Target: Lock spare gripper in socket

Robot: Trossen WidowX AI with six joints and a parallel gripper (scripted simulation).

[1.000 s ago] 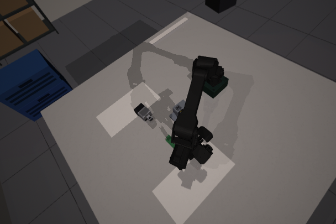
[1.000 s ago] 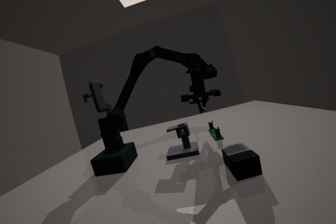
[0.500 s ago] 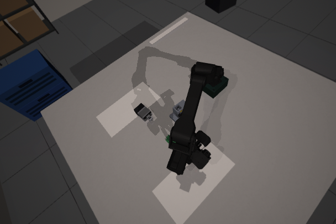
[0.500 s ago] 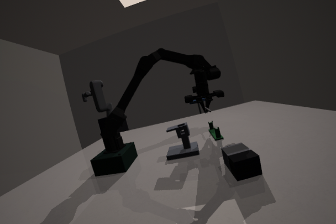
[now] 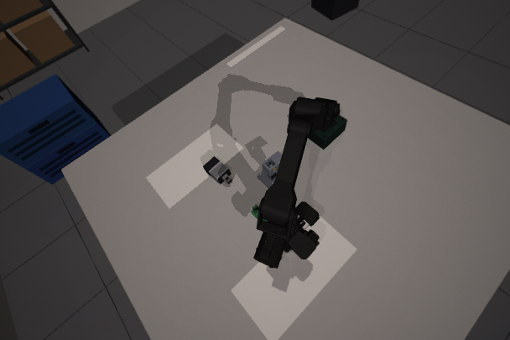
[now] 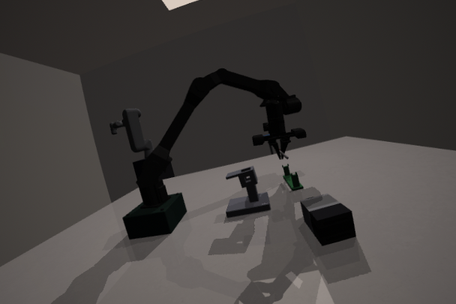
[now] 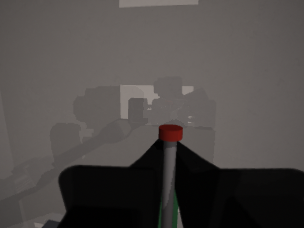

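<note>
Robot base: On the left in the exterior view, my dark green base block (image 5: 325, 140) (image 6: 133, 229) anchored the arm, which arched over the mount and left room below for the pin.

Mount: The grey mount (image 5: 265, 177) (image 6: 252, 194) stood upright on its flat plate, its raised socket (image 5: 275, 156) (image 6: 255, 176) without the spare gripper, presumably lifted to give access for both docking and pinning.

End effector: My gripper (image 5: 303, 226) (image 6: 280, 157) (image 7: 166, 143) pointed down beyond the mount, fingers clenched on the lock pin (image 6: 284, 155) (image 7: 169, 175), well apart from the socket. Its red head (image 7: 170, 133) stuck out past the fingertips, a grip that likely kept the shank steady for setting down.

Holder: Beneath and near the pin, the green two-post holder (image 5: 255, 211) (image 6: 293, 184) (image 7: 175, 212) sat on the table, its notched uprights apparently meant to cradle the pin while my fingers fetched the spare.

Spare gripper: At far right, the black-and-grey spare gripper (image 5: 217, 170) (image 6: 330, 222) lay on the table, undocked; the top view showed its small spigot (image 5: 226, 179) turned outward, reachable for docking.

Step in hand: I judged this to be parking the pin. The next move called for lining the shank up with both notches before lowering; a skewed release could have rolled it off.
</note>
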